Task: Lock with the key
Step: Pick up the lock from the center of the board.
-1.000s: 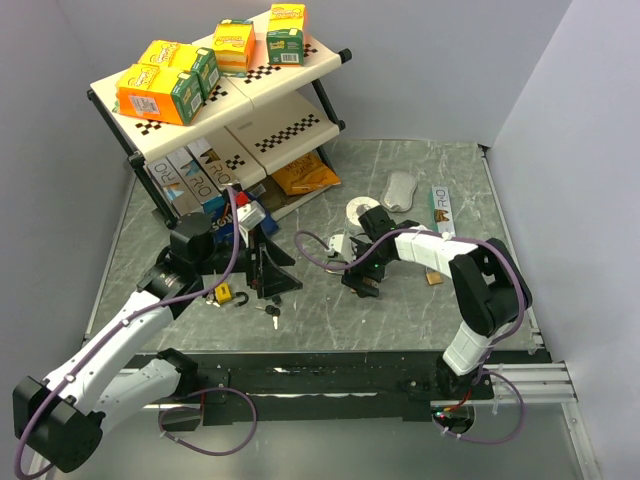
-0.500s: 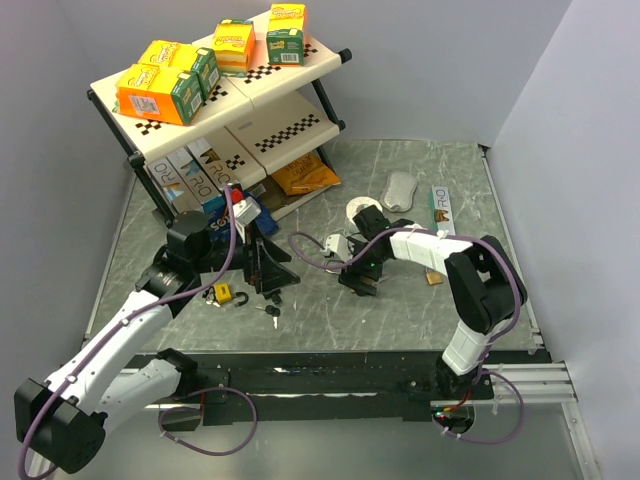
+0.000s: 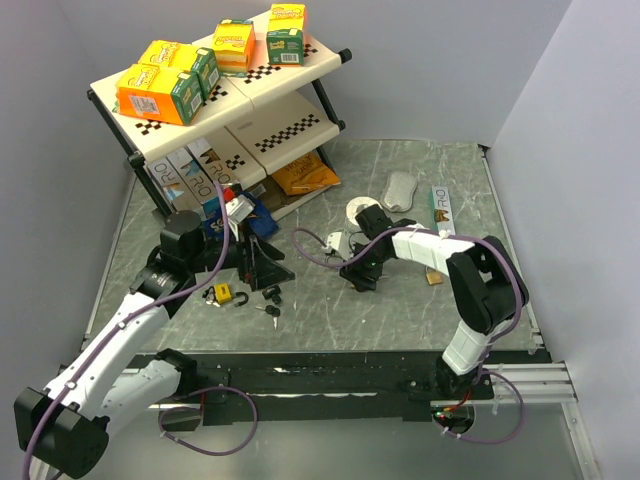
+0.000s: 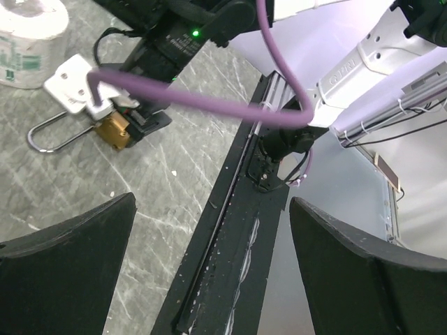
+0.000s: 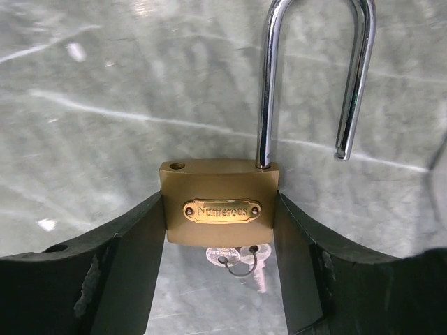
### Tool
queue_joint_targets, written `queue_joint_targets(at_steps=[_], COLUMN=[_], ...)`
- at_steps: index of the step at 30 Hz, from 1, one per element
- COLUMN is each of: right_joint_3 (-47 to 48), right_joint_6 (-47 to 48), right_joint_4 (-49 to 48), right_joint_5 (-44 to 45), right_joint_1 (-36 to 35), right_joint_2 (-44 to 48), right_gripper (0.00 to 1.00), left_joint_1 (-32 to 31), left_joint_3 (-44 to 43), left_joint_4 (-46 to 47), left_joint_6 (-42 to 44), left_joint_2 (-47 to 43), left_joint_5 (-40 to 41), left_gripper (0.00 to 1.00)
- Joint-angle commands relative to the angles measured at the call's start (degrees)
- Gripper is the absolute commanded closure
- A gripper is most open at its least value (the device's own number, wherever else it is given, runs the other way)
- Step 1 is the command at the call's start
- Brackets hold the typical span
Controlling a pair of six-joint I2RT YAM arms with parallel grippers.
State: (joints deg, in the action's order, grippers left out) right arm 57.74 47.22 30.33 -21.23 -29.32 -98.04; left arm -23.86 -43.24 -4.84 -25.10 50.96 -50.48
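A brass padlock (image 5: 219, 192) lies on the grey marble table, its steel shackle (image 5: 314, 77) swung open. A key (image 5: 237, 257) on a ring sticks out of its underside. My right gripper (image 5: 219, 230) has both fingers pressed against the sides of the padlock body. In the top view the right gripper (image 3: 360, 277) is low on the table at centre, and the padlock is hidden under it. The left wrist view shows the same padlock (image 4: 114, 131) from the far side. My left gripper (image 3: 262, 262) hangs open and empty, to the left of it.
A two-tier shelf rack (image 3: 230, 110) with cartons stands at the back left. A yellow padlock (image 3: 224, 294) and a dark key (image 3: 270, 310) lie near the left gripper. A white roll (image 3: 358, 210), a grey oval object (image 3: 400, 188) and a small box (image 3: 440, 205) sit behind the right arm.
My right gripper's fingers have closed in onto the brass padlock's sides. The left arm has pulled back a little to the left and stays open.
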Motion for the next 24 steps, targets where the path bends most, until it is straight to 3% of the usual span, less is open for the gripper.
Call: queue_joint_targets(at_steps=[1, 9, 14, 16, 19, 24], right_joint_3=[1.05, 5.45, 7.74, 8.88, 10.46, 12.4], right_joint_6=[0.06, 0.33, 2.43, 2.26, 1.56, 0.16], right_joint_4=[5.87, 18.17, 26.09, 28.72, 31.19, 32.95], right_joint_5=[-8.64, -18.75, -25.25, -28.06, -31.32, -33.96], right_joint_1=[1.28, 2.43, 2.69, 2.6, 2.51, 1.81], right_joint_2=[6.62, 16.99, 22.62, 24.29, 25.79, 26.67], right_gripper=[0.66, 0.7, 0.71, 0.71, 0.72, 0.72], left_joint_1=[1.62, 2.76, 2.76, 2.68, 1.54, -6.18], left_joint_3=[-0.44, -1.05, -1.23, -0.62, 1.14, -1.05], left_joint_4=[0.88, -1.13, -6.66, -7.11, -5.01, -7.81], left_joint_6=[0.49, 4.96, 19.98, 28.56, 34.49, 44.07], left_joint_2=[-1.04, 0.19, 0.63, -0.24, -0.77, 2.65], left_joint_5=[-1.99, -2.7, -5.5, -7.0, -7.0, -1.31], left_gripper=[0.04, 0.03, 0.01, 0.03, 0.05, 0.09])
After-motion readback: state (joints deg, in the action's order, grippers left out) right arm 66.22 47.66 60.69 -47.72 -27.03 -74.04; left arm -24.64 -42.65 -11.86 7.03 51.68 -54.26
